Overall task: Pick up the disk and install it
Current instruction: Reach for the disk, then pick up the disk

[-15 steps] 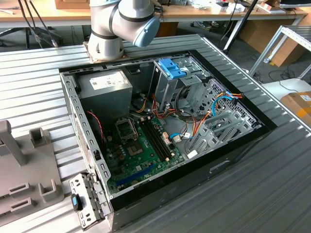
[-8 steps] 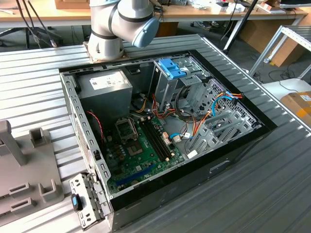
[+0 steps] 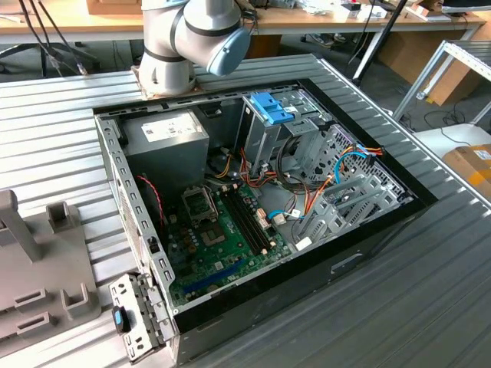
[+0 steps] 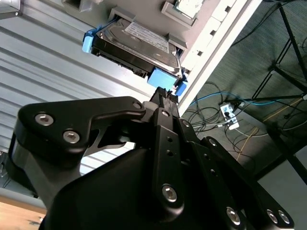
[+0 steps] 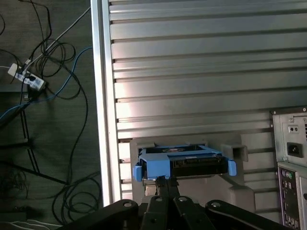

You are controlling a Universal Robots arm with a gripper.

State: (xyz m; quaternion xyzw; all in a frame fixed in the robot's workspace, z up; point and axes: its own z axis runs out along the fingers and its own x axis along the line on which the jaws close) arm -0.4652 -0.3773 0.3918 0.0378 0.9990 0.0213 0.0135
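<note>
Step in hand: pick-up. Disk point(image 5: 184, 163) sits in grey holder point(image 5: 240, 152) on ribbed table point(image 5: 192, 72), outside case point(image 3: 368, 253) (open, in exterior view). Gripper point(image 4: 166, 97) in second wrist view: jaws drawn nearly together, tips at disk's near blue tab, seemingly pinching its edge, though contact is hard to confirm. Disk not yet lifted. Judged need for next move: firm hold on tab, straight pull clear of holder walls, disk kept level.
</note>
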